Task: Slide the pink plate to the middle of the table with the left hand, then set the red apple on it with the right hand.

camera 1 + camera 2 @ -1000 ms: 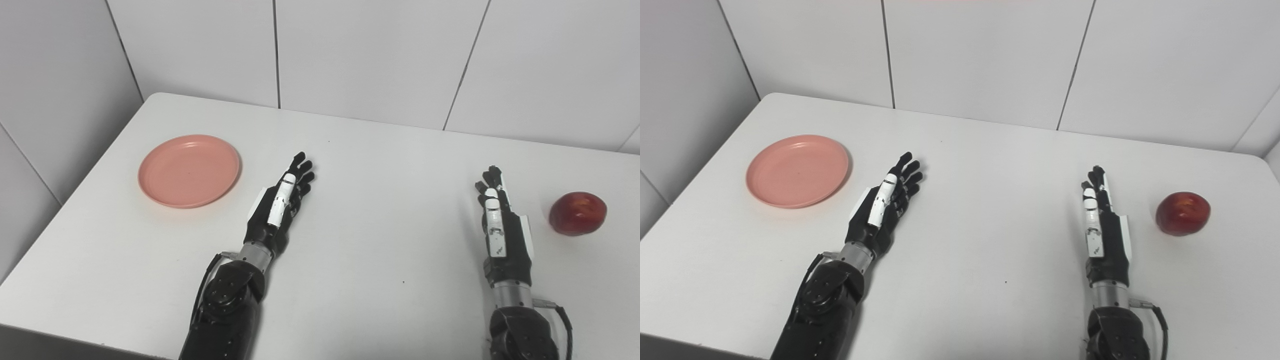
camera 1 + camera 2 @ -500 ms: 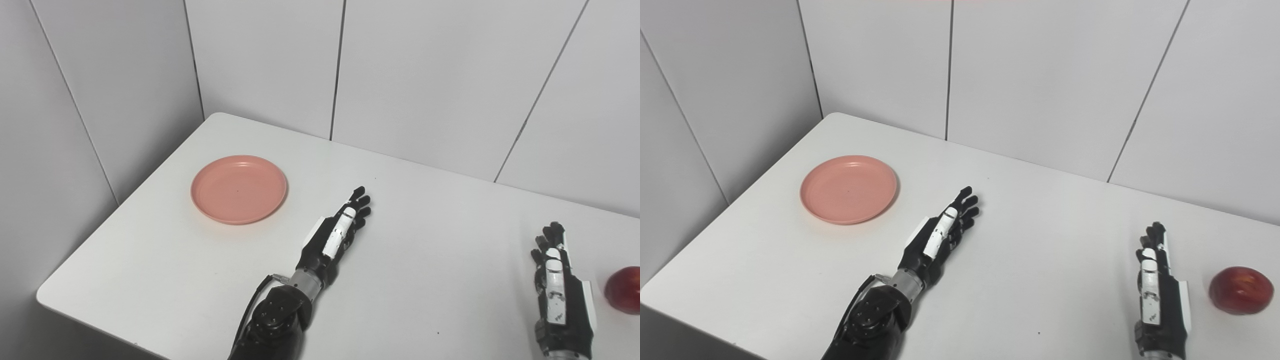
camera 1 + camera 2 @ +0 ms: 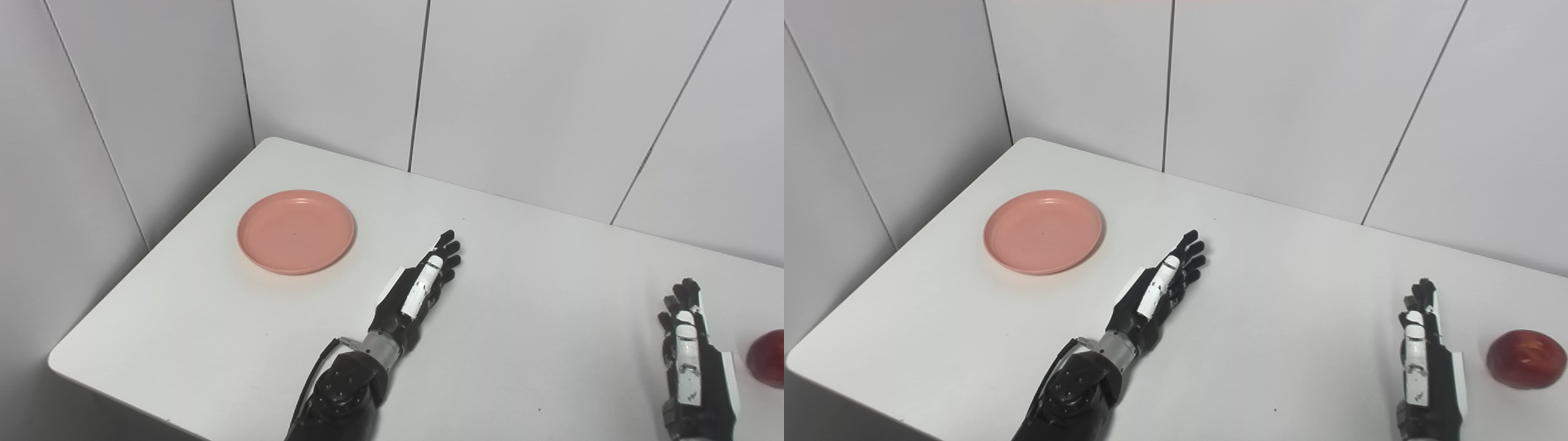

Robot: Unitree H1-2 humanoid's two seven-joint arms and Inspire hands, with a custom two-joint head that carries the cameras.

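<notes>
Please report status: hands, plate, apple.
Left hand open, beside pink plate, apart. Right hand open, red apple untouched. Nothing between.

We see one black forearm with a rounded shell. A silver metal ring joins each wrist to its hand. The left hand [image 3: 1151, 294] and the right hand [image 3: 1427, 361] are black with white plates, and the fingers [image 3: 1191, 251] are black. A thin black cable loops beside the left wrist.

The red apple [image 3: 768, 366] and right robot hand [image 3: 695, 367] are cropped by the frame edges.
</notes>
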